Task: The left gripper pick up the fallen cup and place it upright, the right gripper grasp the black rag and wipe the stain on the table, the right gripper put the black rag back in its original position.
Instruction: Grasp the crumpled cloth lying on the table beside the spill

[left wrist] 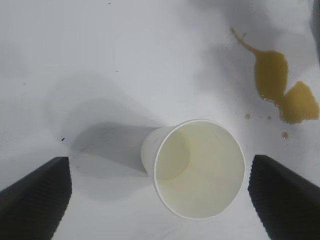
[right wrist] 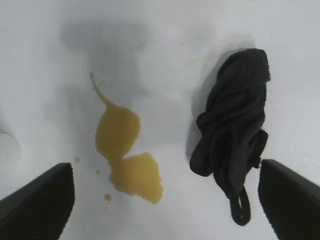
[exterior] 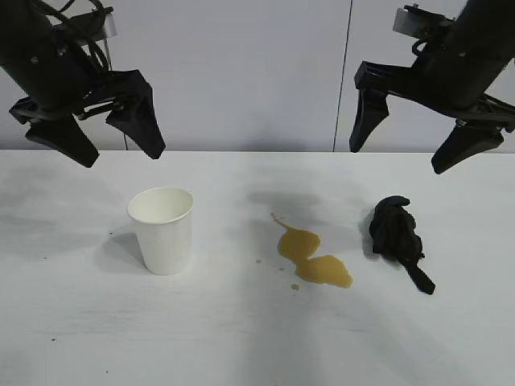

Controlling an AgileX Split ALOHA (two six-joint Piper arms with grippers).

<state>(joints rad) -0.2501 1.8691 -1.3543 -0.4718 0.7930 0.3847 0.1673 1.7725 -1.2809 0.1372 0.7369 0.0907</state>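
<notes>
Exterior view: unmarked cup upright, left hand and right hand both wide.

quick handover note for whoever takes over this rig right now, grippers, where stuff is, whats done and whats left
Left gripper: open, empty, raised above the cup.
Right gripper: open, empty, raised above the black rag.
Cup: upright on the table, left of the stain.
Stain: unwiped, between cup and rag.
Rag: lies bunched on the table, right of the stain, not gripped.
Done: cup set upright.
Left: right gripper grasps the rag, wipes the stain, returns the rag to its spot.
</notes>
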